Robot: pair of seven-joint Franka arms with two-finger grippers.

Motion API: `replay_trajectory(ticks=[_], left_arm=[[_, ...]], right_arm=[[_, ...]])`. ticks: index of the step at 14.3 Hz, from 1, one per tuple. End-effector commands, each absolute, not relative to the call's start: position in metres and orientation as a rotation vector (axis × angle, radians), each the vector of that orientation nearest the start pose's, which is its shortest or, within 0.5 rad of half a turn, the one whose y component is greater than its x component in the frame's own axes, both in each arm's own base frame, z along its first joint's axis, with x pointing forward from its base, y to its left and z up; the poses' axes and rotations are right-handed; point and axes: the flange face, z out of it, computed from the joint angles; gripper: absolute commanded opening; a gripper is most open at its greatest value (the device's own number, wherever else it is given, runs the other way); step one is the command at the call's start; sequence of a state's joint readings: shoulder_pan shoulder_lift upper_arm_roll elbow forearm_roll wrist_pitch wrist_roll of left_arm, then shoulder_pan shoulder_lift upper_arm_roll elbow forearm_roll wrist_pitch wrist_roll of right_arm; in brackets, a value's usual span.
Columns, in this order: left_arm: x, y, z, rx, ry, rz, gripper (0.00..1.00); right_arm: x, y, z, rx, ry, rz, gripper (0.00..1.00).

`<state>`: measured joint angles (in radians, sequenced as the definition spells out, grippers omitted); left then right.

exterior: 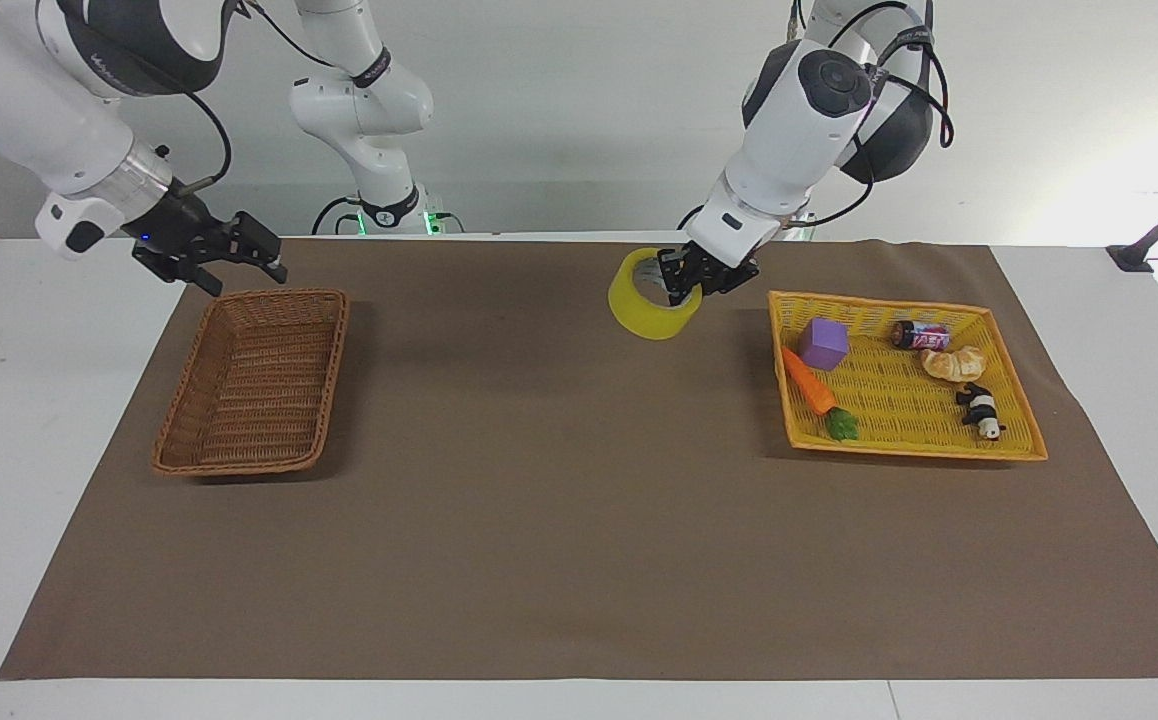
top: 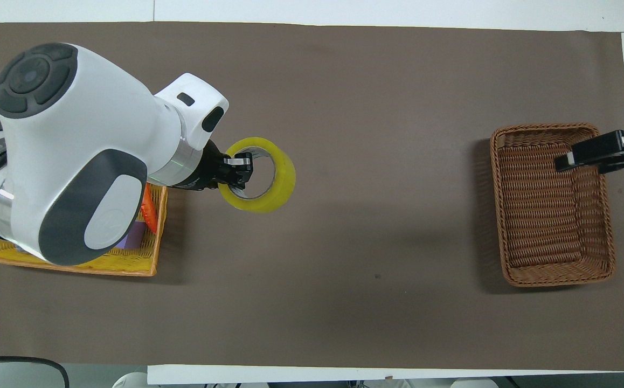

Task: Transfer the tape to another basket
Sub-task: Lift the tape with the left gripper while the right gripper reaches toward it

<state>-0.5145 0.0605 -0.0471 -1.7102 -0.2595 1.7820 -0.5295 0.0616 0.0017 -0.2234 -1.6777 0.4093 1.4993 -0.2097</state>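
Left gripper (exterior: pixel 691 283) clamps the tape (exterior: pixel 645 300) over bare mat; right gripper (exterior: pixel 229 262) (fingers apart) hovers over the basket (exterior: pixel 239 440).

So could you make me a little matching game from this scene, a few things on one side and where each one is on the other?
Things:
1. tape
2. carrot
3. right gripper
4. brown basket

Places:
A. lying in the yellow basket
B. sitting on the mat at the right arm's end of the table
C. held up over the bare mat by the left gripper
D. hanging over the brown basket

Pairs: 1-C, 2-A, 3-D, 4-B
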Motion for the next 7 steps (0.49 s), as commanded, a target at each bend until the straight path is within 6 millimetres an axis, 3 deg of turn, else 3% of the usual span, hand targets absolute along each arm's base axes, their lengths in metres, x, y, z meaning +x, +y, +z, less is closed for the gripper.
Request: replay_trajectory(ticks=[1,2,5,7], left_arm=[[0.482,-0.328,0.553,-3.408,-0.046,0.219,0.00],[0.482,-0.328,0.553,-3.409,-0.055,0.225,0.00],[0.480,-0.328,0.554,-3.405,-0.052,0.235,0.00],[0.481,-0.329,0.555,-3.411,-0.045,0.223,0.00]], right_arm=[[0.546,-0.015,0.567,-2.471,-0.081,0.048,0.99],[0.552,-0.003,0.557,-2.408,-0.059,0.032,0.99],[0.555,0.065,0.528,-2.184,0.041,-0.005,0.99],[0.558,0.121,0.528,-2.151,0.059,-0.082,0.99]])
